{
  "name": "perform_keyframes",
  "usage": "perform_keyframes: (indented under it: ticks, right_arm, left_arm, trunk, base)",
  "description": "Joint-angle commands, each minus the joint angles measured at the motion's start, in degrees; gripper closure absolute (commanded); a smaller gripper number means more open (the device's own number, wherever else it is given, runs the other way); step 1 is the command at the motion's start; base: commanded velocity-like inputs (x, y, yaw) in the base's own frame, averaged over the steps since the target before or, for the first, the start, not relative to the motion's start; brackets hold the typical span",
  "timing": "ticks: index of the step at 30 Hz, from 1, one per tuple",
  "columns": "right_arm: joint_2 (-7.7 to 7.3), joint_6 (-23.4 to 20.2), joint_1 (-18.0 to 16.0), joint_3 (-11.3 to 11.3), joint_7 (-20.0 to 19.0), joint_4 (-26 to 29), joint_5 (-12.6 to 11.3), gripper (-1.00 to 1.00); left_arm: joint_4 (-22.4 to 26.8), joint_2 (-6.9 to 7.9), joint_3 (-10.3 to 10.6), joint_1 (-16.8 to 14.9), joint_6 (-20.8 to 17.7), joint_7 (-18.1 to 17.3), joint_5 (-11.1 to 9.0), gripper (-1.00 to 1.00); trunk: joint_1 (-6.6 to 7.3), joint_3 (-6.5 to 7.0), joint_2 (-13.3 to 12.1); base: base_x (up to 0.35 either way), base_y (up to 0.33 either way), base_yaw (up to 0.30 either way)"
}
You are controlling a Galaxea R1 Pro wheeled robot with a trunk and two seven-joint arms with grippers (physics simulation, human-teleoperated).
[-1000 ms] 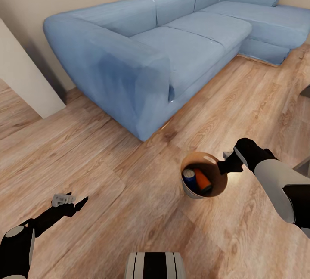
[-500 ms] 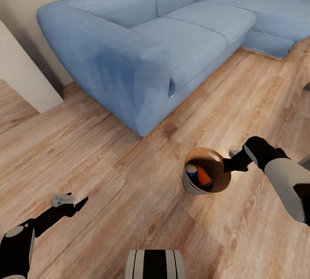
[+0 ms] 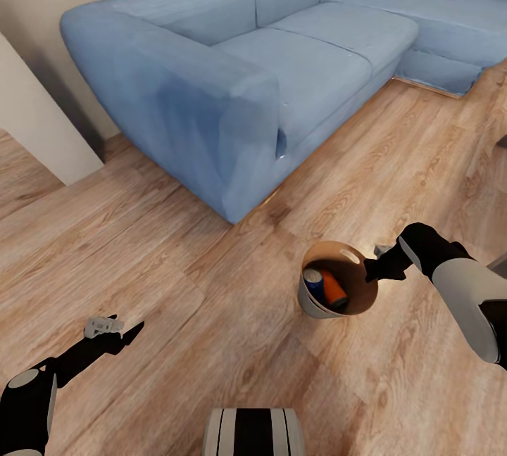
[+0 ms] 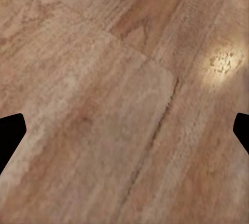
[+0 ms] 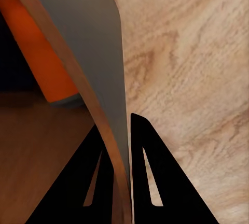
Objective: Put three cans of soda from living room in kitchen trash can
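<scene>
Wood-lined tash can (image 3: 336, 291), lower right of centre above the floor (image 3: 176, 287), its rim pinched by the right fingers (image 3: 371, 271); orange can (image 3: 333, 290) and blue can (image 3: 314, 283) inside. Left fingers (image 3: 105, 329) spread, empty.

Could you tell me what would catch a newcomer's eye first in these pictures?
The big blue sofa fills the far side of the room, along the wall. On the near side of it, over the wooden floor, the right gripper pinches the rim of a small round bin; an orange can and a blue can lie inside. The left gripper hangs open and empty above the floor.
</scene>
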State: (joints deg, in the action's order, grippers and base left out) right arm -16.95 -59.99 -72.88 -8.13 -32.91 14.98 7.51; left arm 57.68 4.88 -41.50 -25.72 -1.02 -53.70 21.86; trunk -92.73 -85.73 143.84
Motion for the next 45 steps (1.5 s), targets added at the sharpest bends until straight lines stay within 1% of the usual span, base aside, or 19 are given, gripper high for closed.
perform_keyframes:
  ticks: [1, 16, 17, 25, 32, 36, 45]
  right_arm:
    - [3.68, 0.0, 1.0, 0.6, 5.1, 0.2, 1.7, 1.0]
    - [3.65, 0.0, 1.0, 0.7, 5.1, 0.2, 1.7, 1.0]
    - [3.63, 0.0, 1.0, 0.7, 5.1, 0.2, 1.6, -1.0]
    - [3.51, 0.0, 1.0, 0.7, 5.0, 0.3, 1.6, -1.0]
    - [3.5, 0.0, 1.0, 0.8, 5.0, 0.3, 1.6, -1.0]
    - [3.5, 0.0, 1.0, 0.8, 5.0, 0.3, 1.6, -1.0]
    - [3.48, 0.0, 1.0, 0.7, 5.0, 0.3, 1.6, -1.0]
  left_arm:
    - [0.0, -0.02, 0.0, 0.0, 0.0, 0.0, 0.0, -1.0]
    - [0.0, -0.03, 0.0, 0.0, 0.1, 0.0, 0.0, -1.0]
    - [0.0, -0.03, 0.0, 0.0, 0.1, 0.0, 0.0, -1.0]
    - [0.0, 0.02, 0.0, 0.0, 0.1, 0.0, 0.1, -1.0]
    - [0.0, 0.04, 0.0, 0.0, 0.0, 0.4, 0.4, -1.0]
    - [0.0, 0.05, 0.0, 0.0, 0.0, 1.1, 0.4, -1.0]
    - [0.0, 0.05, 0.0, 0.0, -0.1, 1.4, 0.4, -1.0]
  trunk:
    - [-0.05, -0.02, 0.0]
    - [-0.05, -0.02, 0.0]
    - [-0.05, -0.02, 0.0]
    - [-0.05, -0.02, 0.0]
    - [0.13, 1.53, -0.1]
    - [0.23, 2.42, -0.2]
    - [0.46, 4.41, -0.3]
  base:
    - [0.0, 0.0, 0.0]
    - [0.0, 0.0, 0.0]
    - [0.0, 0.0, 0.0]
    - [0.0, 0.0, 0.0]
    - [0.0, 0.0, 0.0]
    - [0.0, 0.0, 0.0]
    - [0.0, 0.0, 0.0]
